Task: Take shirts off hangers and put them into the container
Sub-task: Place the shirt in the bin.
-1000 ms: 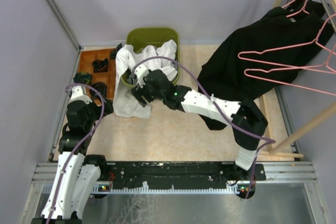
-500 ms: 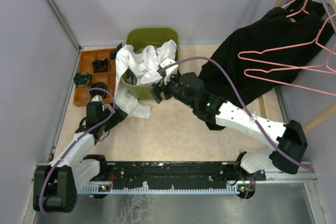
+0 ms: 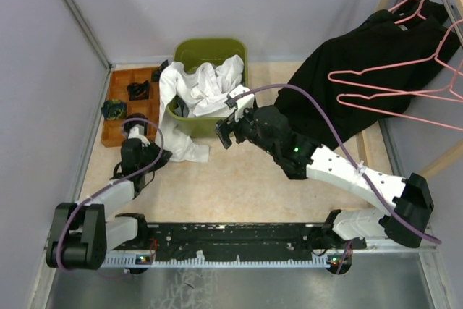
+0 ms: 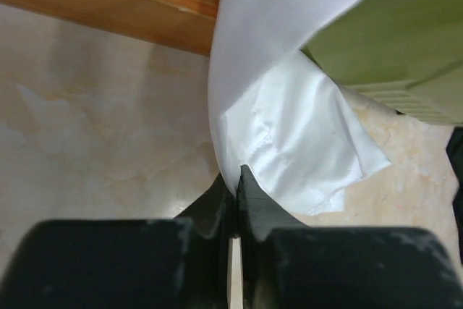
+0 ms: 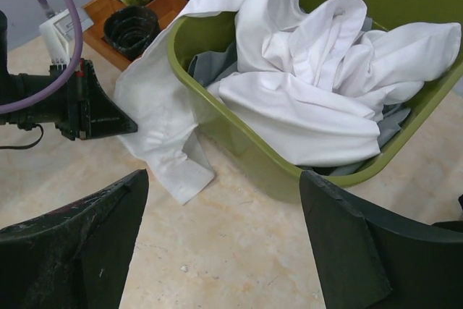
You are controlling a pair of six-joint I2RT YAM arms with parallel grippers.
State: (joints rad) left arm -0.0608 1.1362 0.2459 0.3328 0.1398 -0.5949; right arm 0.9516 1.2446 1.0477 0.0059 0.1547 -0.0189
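Note:
A white shirt (image 3: 202, 85) lies bunched in the olive-green container (image 3: 210, 48), with one part hanging over its front left corner down to the table (image 3: 187, 151). My left gripper (image 3: 162, 155) lies low on the table, shut on that hanging part; in the left wrist view its jaws (image 4: 237, 173) pinch the white cloth (image 4: 289, 135). My right gripper (image 3: 230, 132) stands open in front of the container (image 5: 239, 153), holding nothing (image 5: 223, 179). A grey shirt (image 5: 217, 63) shows under the white one. A black shirt (image 3: 354, 70) hangs on a pink hanger (image 3: 405, 12) at the right.
A brown wooden compartment tray (image 3: 116, 117) holding dark objects stands left of the container. More pink hangers (image 3: 394, 95) and light wooden rack poles (image 3: 427, 171) fill the right side. Grey walls close in the left and back.
My left arm has moved down and to the right, and its gripper has shut on the white shirt's hanging part. My right gripper has drawn away from the shirt to the right, open.

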